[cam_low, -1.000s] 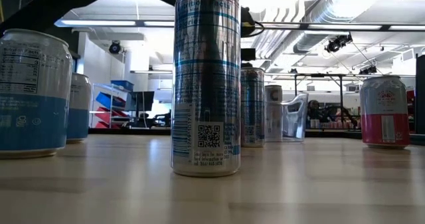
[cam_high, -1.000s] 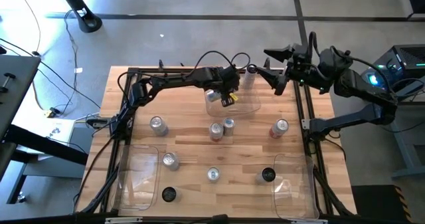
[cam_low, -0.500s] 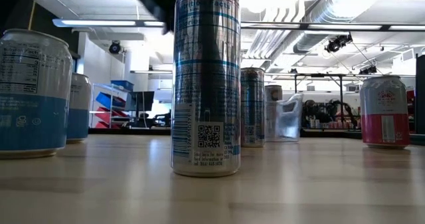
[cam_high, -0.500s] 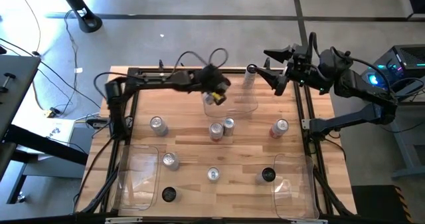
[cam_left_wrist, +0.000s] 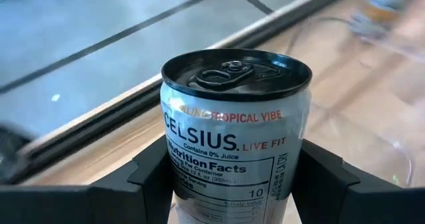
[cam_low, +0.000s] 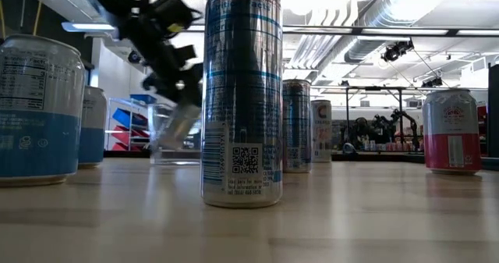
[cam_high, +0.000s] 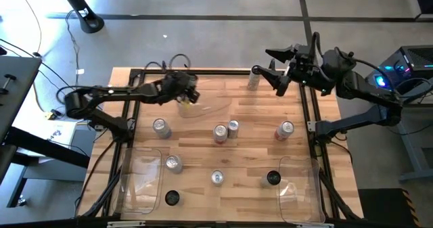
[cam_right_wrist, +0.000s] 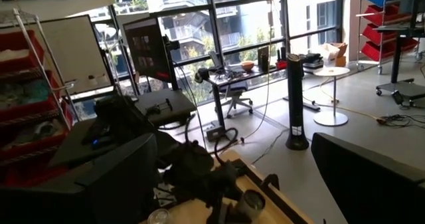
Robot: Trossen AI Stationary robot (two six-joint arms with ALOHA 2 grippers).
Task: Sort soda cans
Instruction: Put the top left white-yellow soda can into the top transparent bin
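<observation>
We see the left gripper (cam_left_wrist: 232,184) clamped on a Celsius can (cam_left_wrist: 236,131), black-topped, held tilted between both fingers (cam_left_wrist: 149,177). From above, that gripper sits over the far left part of the table (cam_high: 203,150), beside a clear bin (cam_high: 210,106) lying near the far edge. The right gripper (cam_high: 276,69) waits at the far right corner, jaws spread wide, holding nothing, with a slim silver can (cam_high: 254,78) just beside it.

Progress looks early. Loose cans remain on the wood: a silver can (cam_high: 160,126) at left, two touching cans (cam_high: 226,130) mid-table, a red-and-silver can (cam_high: 285,129) at right, another silver can (cam_high: 173,163), a silver can at centre front (cam_high: 216,178), and a dark can (cam_high: 272,178) near the front right bin (cam_high: 298,194). One black-topped can (cam_high: 172,197) seems to stand at the edge of the front left bin (cam_high: 139,180); we cannot tell if it is inside. We judge most sorting is left, and the held can's destination is unclear.
</observation>
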